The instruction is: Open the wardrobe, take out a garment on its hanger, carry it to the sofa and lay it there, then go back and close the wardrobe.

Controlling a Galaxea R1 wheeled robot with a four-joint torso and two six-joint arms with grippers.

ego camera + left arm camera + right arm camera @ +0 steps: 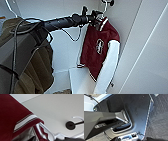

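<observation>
Reaching our left end effector up to the white hanger | maroon varsity jacket hangs just below it inside the wardrobe | grip: open.

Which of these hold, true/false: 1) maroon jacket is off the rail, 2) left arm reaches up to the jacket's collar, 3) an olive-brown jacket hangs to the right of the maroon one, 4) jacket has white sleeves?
1) False. The hanger hooks over the rail fitting, carrying the maroon jacket.
2) True. The left gripper is at the collar by the hanger's neck.
3) False. The olive-brown jacket hangs to its left, behind the arm.
4) True. One white sleeve hangs down its right side.
</observation>
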